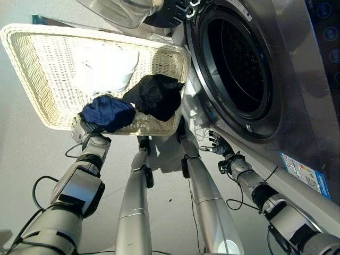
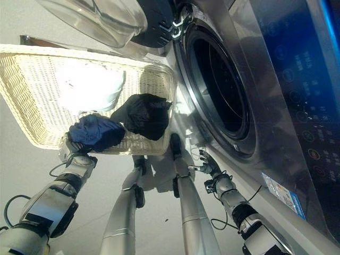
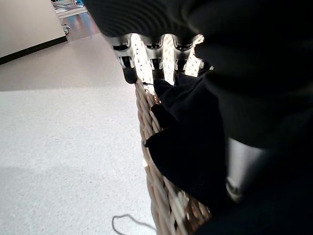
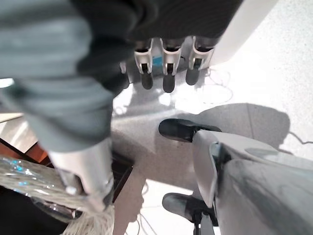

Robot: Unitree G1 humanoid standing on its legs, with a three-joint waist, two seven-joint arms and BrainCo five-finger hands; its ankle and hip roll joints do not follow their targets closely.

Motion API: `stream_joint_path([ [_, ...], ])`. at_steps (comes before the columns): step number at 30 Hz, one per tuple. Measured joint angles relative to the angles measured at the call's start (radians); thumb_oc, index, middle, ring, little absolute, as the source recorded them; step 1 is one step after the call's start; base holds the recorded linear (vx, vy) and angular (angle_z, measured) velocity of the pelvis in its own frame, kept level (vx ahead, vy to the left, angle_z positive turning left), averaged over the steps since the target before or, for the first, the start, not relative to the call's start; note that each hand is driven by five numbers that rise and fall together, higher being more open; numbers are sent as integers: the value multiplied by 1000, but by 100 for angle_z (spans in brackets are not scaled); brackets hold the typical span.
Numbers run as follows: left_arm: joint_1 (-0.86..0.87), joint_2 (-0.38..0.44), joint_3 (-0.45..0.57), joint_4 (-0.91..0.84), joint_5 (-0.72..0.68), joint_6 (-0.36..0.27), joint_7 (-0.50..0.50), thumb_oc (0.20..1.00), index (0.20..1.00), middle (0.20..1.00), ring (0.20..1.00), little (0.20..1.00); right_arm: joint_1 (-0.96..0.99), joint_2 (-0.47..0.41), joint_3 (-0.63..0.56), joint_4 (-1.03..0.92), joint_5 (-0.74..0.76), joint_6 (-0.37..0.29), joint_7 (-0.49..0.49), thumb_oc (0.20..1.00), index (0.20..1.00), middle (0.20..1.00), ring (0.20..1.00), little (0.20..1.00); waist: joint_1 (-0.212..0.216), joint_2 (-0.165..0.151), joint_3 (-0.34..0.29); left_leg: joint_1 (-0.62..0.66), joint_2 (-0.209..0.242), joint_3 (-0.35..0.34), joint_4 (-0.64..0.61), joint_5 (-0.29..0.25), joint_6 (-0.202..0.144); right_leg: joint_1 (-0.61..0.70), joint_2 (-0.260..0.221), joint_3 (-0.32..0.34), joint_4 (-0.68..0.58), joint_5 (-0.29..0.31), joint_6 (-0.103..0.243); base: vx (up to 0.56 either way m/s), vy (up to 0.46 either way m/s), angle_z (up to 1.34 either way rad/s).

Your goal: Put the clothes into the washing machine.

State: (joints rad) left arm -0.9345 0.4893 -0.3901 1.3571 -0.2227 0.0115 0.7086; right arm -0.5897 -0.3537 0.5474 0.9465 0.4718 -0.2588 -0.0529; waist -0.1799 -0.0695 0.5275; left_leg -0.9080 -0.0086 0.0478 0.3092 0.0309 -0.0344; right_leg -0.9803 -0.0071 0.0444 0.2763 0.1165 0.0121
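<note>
Blue cloth: it lies over the near rim of the basket, right at the left hand.
Left hand: its fingers curl round the blue cloth (this hand is much nearer).
Black cloth: in the basket, on the side by the washing machine drum.
White cloth: deeper in the basket.
Right hand: low by the machine's front, fingers loose, holding nothing.
Way to go: the open drum lies to the right of the blue cloth.

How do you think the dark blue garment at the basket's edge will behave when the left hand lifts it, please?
Probably floppy: the blue garment lies bunched and sags over the basket rim. Likely light, so the left hand should manage. It may snag on the wicker weave.
</note>
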Motion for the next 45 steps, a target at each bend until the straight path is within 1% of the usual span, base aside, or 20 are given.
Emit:
stream_joint_path([
  [6, 0, -7, -3, -1, 3, -10, 5, 1000, 1000, 1000, 1000, 1000, 1, 6, 0, 3, 11, -7, 1, 1000, 1000, 1000, 1000, 1000, 1, -2, 0, 1, -6, -2, -3, 2, 2, 2, -6, -1, -1, 3, 0, 1, -28, 1],
  [9, 13, -9, -2, -12, -9, -29, 6, 1000, 1000, 1000, 1000, 1000, 3, 21, 0, 9, 11, -8, -1, 1000, 1000, 1000, 1000, 1000, 1, -2, 0, 14, -10, -3, -12, 5, 7, 14, -10, -1, -2, 3, -1, -6, -6, 1],
  [13, 83, -5, 2, -102, -32, -80, 7, 1000, 1000, 1000, 1000, 1000, 5, 30, -3, 18, 10, -8, -12, 1000, 1000, 1000, 1000, 1000, 6, -2, 0, 56, -19, -5, -35, 18, 11, 45, -20, -2, -2, 2, -1, -37, -19, 6],
  [16, 115, -3, 2, -158, -32, -95, 10, 1000, 1000, 1000, 1000, 1000, 5, 30, -8, 18, 9, -8, -25, 1000, 1000, 1000, 1000, 1000, 11, -2, 0, 73, -31, -12, -49, 29, 14, 59, -29, -8, -1, 2, -1, -41, -20, 9],
  [17, 145, 1, 4, -215, -38, -105, 13, 1000, 1000, 1000, 1000, 1000, 10, 33, -28, 19, 6, -7, -29, 1000, 1000, 1000, 1000, 1000, 27, -2, 0, 84, -30, -14, -58, 36, 16, 67, -32, -8, -1, 2, -1, -51, -26, 9],
  [19, 177, 3, 2, -270, -38, -141, 13, 1000, 1000, 1000, 1000, 1000, 24, 34, -41, 21, 3, -6, -33, 1000, 1000, 1000, 1000, 1000, 39, -2, 0, 98, -33, -19, -63, 39, 16, 82, -34, -10, -2, 2, -1, -59, -30, 8],
  [20, 183, 4, 4, -284, -40, -150, 13, 1000, 1000, 1000, 1000, 1000, 26, 35, -45, 20, 1, -6, -35, 1000, 1000, 1000, 1000, 1000, 43, -2, 0, 101, -33, -22, -63, 40, 17, 87, -35, -13, -3, 2, -1, -82, -47, 11],
  [21, 208, -1, 19, -345, -48, -169, 12, 1000, 1000, 1000, 1000, 1000, 37, 37, -48, 20, -2, -3, -46, 1000, 1000, 1000, 1000, 1000, 60, -3, 1, 117, -35, -25, -76, 46, 16, 101, -38, -18, -7, 2, -1, -68, -30, 9],
  [23, 242, 0, 23, -388, -47, -186, 11, 1000, 1000, 1000, 1000, 1000, 39, 46, -52, 20, -11, 3, -52, 1000, 1000, 1000, 1000, 1000, 77, -3, 1, 130, -36, -31, -86, 52, 16, 113, -42, -26, -11, 2, -1, -45, -25, 9],
  [24, 260, -1, 21, -438, -43, -208, 9, 1000, 1000, 1000, 1000, 1000, 49, 54, -66, 17, -19, 3, -58, 1000, 1000, 1000, 1000, 1000, 76, -3, 1, 146, -39, -36, -100, 57, 16, 126, -44, -29, -16, 1, -2, -47, -22, 9],
  [25, 271, -3, 17, -461, -38, -221, 8, 1000, 1000, 1000, 1000, 1000, 49, 59, -69, 18, -21, 6, -63, 1000, 1000, 1000, 1000, 1000, 90, -3, 1, 153, -39, -39, -104, 58, 17, 136, -45, -33, -20, 1, -1, -67, -25, 12],
  [26, 290, -13, 18, -512, -29, -240, 8, 1000, 1000, 1000, 1000, 1000, 52, 63, -69, 18, -32, 9, -67, 1000, 1000, 1000, 1000, 1000, 88, -3, 1, 170, -41, -44, -118, 64, 18, 151, -47, -37, -27, 2, -1, -46, -12, 9],
  [27, 307, -23, 18, -547, -27, -255, 10, 1000, 1000, 1000, 1000, 1000, 53, 67, -71, 19, -41, 10, -69, 1000, 1000, 1000, 1000, 1000, 96, -2, 1, 186, -43, -48, -128, 67, 19, 165, -49, -39, -30, 1, 0, -41, -13, 9],
  [31, 321, -49, 19, -628, -24, -291, 20, 1000, 1000, 1000, 1000, 1000, 72, 71, -100, 21, -62, 18, -81, 1000, 1000, 1000, 1000, 1000, 118, 0, 1, 240, -45, -51, -158, 74, 23, 212, -53, -47, -44, -1, 2, -35, -14, 2],
  [34, 336, -46, 19, -668, 14, -292, 21, 1000, 1000, 1000, 1000, 1000, 85, 66, -112, 22, -70, 26, -87, 1000, 1000, 1000, 1000, 1000, 127, 3, 0, 277, -41, -55, -183, 79, 19, 251, -53, -58, -64, -1, 2, -23, -2, 6],
  [36, 338, -45, 19, -674, 16, -287, 29, 1000, 1000, 1000, 1000, 1000, 86, 65, -123, 27, -76, 27, -87, 1000, 1000, 1000, 1000, 1000, 143, 5, 0, 289, -40, -55, -196, 84, 16, 262, -52, -59, -74, -1, 2, 0, 0, 0],
  [38, 348, -35, 19, -675, 16, -269, 37, 1000, 1000, 1000, 1000, 1000, 85, 66, -126, 35, -83, 28, -87, 1000, 1000, 1000, 1000, 1000, 147, 9, 1, 295, -38, -56, -201, 85, 16, 268, -51, -61, -77, -1, 2, 0, 0, 0],
  [39, 355, -30, 19, -675, 16, -258, 39, 1000, 1000, 1000, 1000, 1000, 85, 66, -126, 37, -87, 28, -87, 1000, 1000, 1000, 1000, 1000, 148, 10, 2, 303, -37, -57, -206, 86, 15, 275, -50, -63, -81, -1, 2, -13, 19, 3],
  [42, 380, -24, 19, -672, 90, -189, 82, 1000, 1000, 1000, 1000, 1000, 98, 59, -139, 40, -87, 29, -85, 1000, 1000, 1000, 1000, 1000, 147, 31, 1, 331, -35, -64, -232, 95, 14, 307, -50, -77, -105, 1, -1, -8, 23, 7],
  [45, 379, -3, 19, -660, 108, -149, 108, 1000, 1000, 1000, 1000, 1000, 98, 60, -143, 41, -87, 29, -79, 1000, 1000, 1000, 1000, 1000, 150, 34, 2, 335, -31, -63, -239, 97, 12, 308, -47, -79, -107, 1, -1, 0, 9, 1],
])
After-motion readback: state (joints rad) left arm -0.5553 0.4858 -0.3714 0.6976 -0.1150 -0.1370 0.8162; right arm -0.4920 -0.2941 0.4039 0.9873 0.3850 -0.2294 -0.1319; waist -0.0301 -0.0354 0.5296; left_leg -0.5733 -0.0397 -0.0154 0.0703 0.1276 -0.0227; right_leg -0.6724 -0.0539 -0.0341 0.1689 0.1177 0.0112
